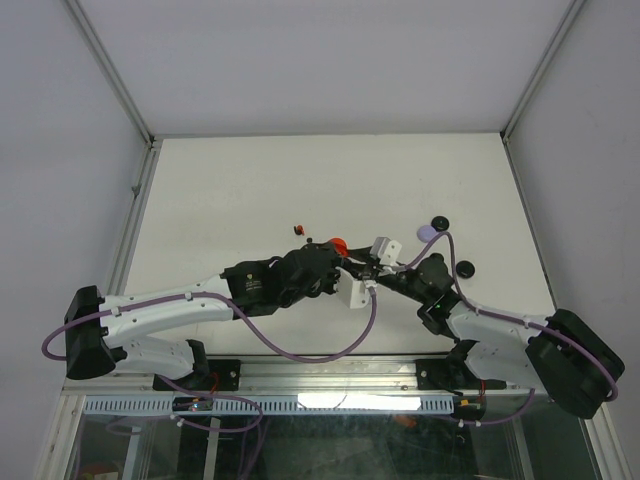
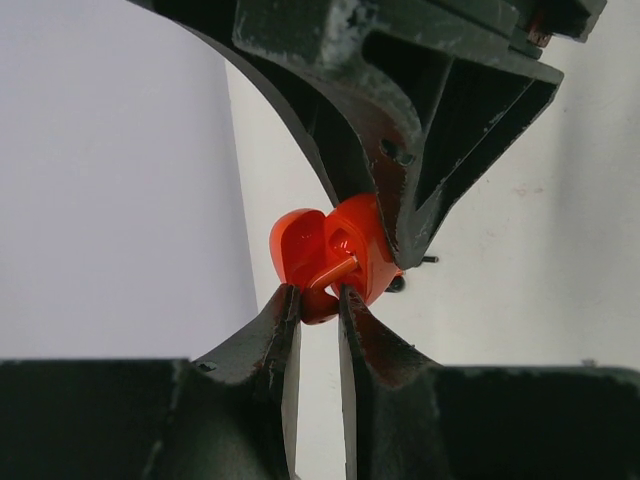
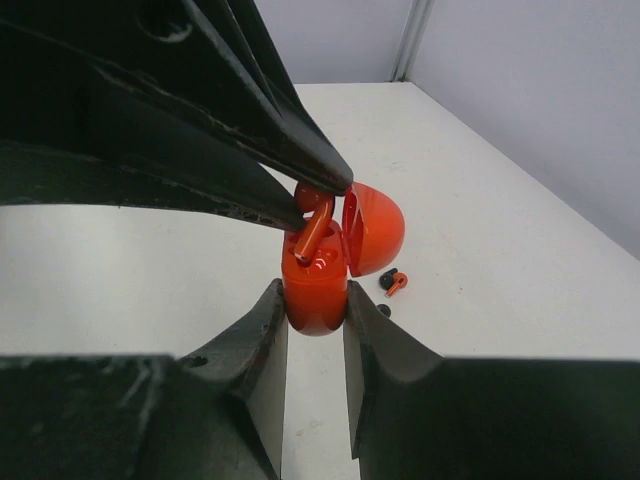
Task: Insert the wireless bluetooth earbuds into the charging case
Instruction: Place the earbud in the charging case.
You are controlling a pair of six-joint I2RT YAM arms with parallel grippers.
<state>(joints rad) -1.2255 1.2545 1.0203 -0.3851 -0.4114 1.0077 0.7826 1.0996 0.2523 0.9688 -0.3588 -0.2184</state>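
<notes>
The red earbud (image 3: 312,238) is pinched in the closed left jaws, its stem at the mouth of the open red case (image 3: 316,292), which is clamped at its base by the right jaws. The earbud is judged tiny, light, stiff and slippery, so it is best held near its head.

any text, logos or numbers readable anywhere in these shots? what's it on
No text can be read in any view.
the red case: plain, no marking shows.
the red earbud: plain, no marking shows.
the white bracket in the top view: too small to tell whether it bears any print.
</notes>
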